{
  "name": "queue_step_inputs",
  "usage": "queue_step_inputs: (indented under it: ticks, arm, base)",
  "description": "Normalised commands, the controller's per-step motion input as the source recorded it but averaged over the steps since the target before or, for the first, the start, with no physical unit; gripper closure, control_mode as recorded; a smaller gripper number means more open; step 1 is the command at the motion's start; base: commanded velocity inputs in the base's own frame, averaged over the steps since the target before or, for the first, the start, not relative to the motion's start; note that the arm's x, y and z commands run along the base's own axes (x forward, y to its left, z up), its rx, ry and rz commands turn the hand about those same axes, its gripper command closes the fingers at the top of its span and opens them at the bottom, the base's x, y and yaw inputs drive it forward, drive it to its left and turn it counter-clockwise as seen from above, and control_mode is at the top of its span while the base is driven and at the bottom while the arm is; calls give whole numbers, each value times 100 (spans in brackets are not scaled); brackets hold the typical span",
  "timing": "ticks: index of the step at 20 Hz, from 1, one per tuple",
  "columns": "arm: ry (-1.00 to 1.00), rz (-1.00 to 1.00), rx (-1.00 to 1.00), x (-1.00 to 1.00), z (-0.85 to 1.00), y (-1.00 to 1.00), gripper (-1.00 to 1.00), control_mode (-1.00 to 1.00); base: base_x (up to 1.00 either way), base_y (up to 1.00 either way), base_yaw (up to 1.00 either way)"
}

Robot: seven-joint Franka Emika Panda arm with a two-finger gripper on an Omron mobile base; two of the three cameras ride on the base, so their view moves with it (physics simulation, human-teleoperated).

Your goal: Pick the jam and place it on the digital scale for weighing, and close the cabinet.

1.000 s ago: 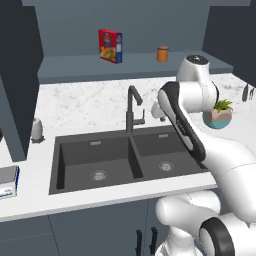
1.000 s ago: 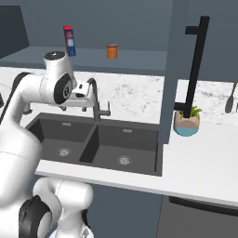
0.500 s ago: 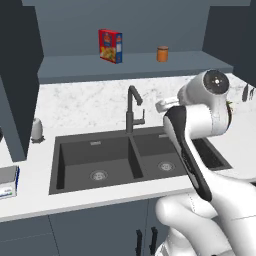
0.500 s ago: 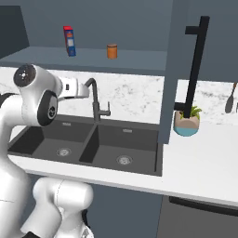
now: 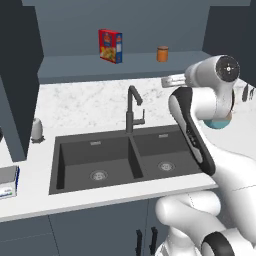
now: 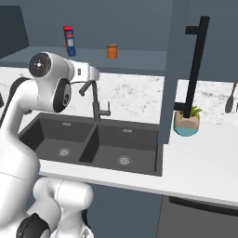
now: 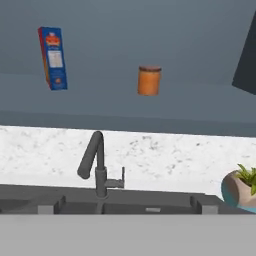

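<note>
Overhead, one jam [image 7: 149, 80], one carton [image 7: 53, 58]

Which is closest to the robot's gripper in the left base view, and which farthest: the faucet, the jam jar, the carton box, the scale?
From the gripper, above the sink:
1. Faucet, just to its left and lower.
2. Jam jar, on the shelf straight ahead.
3. Carton box, farther left on that shelf.
4. Scale, at the counter's far left front.

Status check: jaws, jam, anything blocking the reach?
Jaws open, empty, well short of the shelf. Jam upright on cabinet shelf, untouched. Carton stands apart; path clear.
</note>
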Motion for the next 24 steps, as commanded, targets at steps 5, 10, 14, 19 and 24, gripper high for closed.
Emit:
queue_step_inputs:
  ticks: [5,10,14,19,24]
  arm:
    - [-18,-3,0,0,0,1,-100,-100]
    - [-28,-1,0,0,10,0,-100,-100]
    - [-17,-1,0,0,8,0,-100,-100]
    - [-18,0,1,5,33,0,-100,-100]
    - [-3,0,0,2,2,0,-100,-100]
  base:
    - [0,0,0]
    - [0,0,0]
    - [0,0,0]
    - [0,0,0]
    - [0,0,0]
